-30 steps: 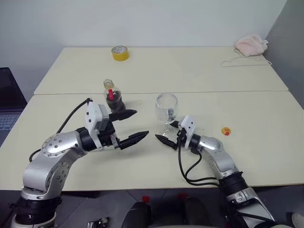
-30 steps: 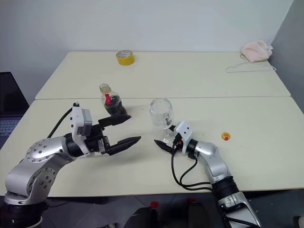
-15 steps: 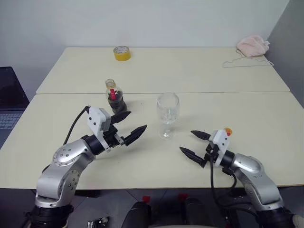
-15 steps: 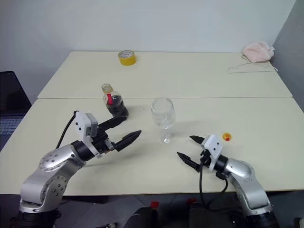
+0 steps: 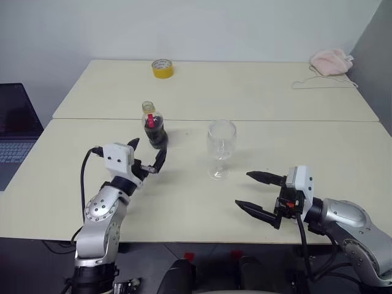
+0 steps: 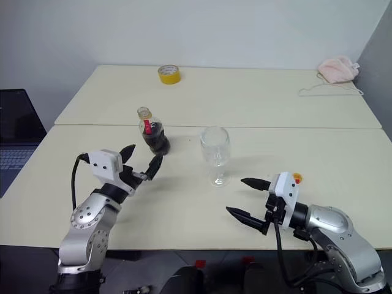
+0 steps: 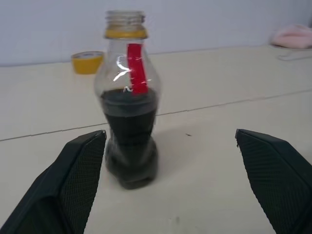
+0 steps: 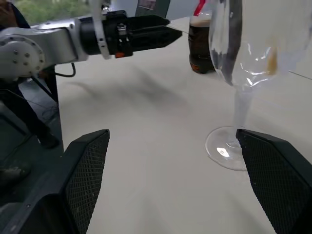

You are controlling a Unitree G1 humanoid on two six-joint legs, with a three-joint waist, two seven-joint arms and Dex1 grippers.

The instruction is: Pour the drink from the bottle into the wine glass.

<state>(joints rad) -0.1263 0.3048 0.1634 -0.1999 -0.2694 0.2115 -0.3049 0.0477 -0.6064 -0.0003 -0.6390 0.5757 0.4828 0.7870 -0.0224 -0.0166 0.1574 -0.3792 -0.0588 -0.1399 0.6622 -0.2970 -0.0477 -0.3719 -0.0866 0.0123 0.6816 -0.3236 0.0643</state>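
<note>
A: Where is the bottle standing?

B: Upright on the near table, just on the near side of the seam where the two pale, matte tabletops meet, left of centre. It is clear plastic with a rounded, waisted body, a narrow threaded neck with a yellow ring, and a red label strip. The mouth looks uncapped in the left wrist view.

A: And the drink?

B: Near-black, filling the lower half of the bottle.

A: The wine glass?

B: To the right of the bottle, apart from it; clear, rounded bowl, thin stem, round foot flat on the table. It appears empty.

A: What are the grippers doing?

B: The left gripper has its two black, finely textured fingers spread wide, holding nothing, just on the near side of the bottle and pointed at it. The right gripper is also spread wide and empty, at the near right, well apart from the glass, pointing left.

A: Anything else on the tables?

B: A small yellow cap lies beside the right gripper. On the far table sit a yellow tape roll and a soft pink cloth at the far right. A laptop shows at the left edge.
</note>
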